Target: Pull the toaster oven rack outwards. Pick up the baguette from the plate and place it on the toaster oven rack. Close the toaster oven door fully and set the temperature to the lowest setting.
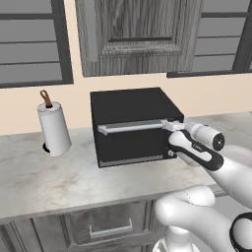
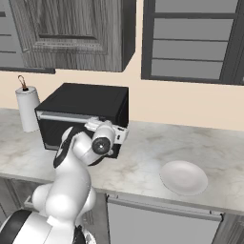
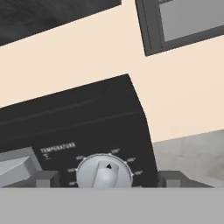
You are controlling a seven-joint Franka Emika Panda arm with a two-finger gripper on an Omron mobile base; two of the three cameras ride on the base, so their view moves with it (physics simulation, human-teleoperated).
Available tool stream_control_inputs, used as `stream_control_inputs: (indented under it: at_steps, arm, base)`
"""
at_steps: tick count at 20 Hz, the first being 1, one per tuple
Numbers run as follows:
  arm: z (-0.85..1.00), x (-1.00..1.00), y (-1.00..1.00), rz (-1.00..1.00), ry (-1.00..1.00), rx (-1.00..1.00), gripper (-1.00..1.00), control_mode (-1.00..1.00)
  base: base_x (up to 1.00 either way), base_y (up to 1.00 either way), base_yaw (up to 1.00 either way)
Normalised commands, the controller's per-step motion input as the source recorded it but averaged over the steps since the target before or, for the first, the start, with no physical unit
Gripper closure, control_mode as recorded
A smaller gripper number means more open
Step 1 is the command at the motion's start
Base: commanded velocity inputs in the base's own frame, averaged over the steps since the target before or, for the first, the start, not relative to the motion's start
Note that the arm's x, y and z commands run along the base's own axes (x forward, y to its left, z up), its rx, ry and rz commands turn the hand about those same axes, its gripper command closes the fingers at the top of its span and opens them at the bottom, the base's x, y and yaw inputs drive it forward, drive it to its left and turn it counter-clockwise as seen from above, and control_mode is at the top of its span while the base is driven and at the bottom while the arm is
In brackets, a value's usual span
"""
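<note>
The black toaster oven (image 1: 132, 104) stands on the counter with its door (image 1: 129, 145) shut, the silver bar handle (image 1: 129, 128) running across the top. The rack and the baguette are hidden. My gripper (image 1: 169, 126) is at the oven's front right corner. In the hand view my gripper (image 3: 107, 180) is open, with the grey temperature knob (image 3: 105, 171) between its fingertips (image 3: 46, 179) and a gap on each side. The white plate (image 2: 183, 177) lies bare on the counter to the right of the oven.
A paper towel roll (image 1: 54, 129) stands left of the oven. Grey wall cabinets (image 1: 138, 34) hang above it. The marble counter (image 1: 59, 179) runs in front of the oven, with drawers (image 1: 106, 226) below its edge.
</note>
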Motion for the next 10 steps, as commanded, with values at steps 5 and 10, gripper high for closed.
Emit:
stream_control_inputs:
  at_steps: [5,10]
  arm:
    - [-0.1,0.08,0.01,0.0,0.0,0.0,-1.0,-1.0]
    - [-0.03,0.09,0.17,0.0,0.0,0.0,-1.0,-1.0]
  base:
    - [0.0,0.0,0.0]
    - [0.0,0.0,0.0]
